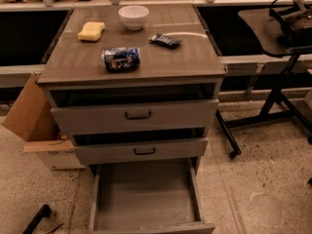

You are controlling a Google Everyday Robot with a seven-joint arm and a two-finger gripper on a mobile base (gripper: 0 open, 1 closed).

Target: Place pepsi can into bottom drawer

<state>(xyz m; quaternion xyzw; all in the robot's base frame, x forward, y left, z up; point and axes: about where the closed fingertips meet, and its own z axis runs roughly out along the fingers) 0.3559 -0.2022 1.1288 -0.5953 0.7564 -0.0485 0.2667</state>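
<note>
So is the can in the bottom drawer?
No, the pepsi can lies on the cabinet top, not in the bottom drawer; gripper out of view.

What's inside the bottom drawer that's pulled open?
The bottom drawer shows only a bare grey floor; its back is hidden under the middle drawer. The pepsi can lies on the cabinet top. The gripper is out of view.

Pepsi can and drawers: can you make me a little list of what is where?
pepsi can: lying on its side on the cabinet top, near the front
bottom drawer: pulled open, grey floor showing
upper drawers: two, with black handles
white bowl: back of the top
yellow sponge: left of the bowl
snack packet: right of the can
gripper: not in view
</note>
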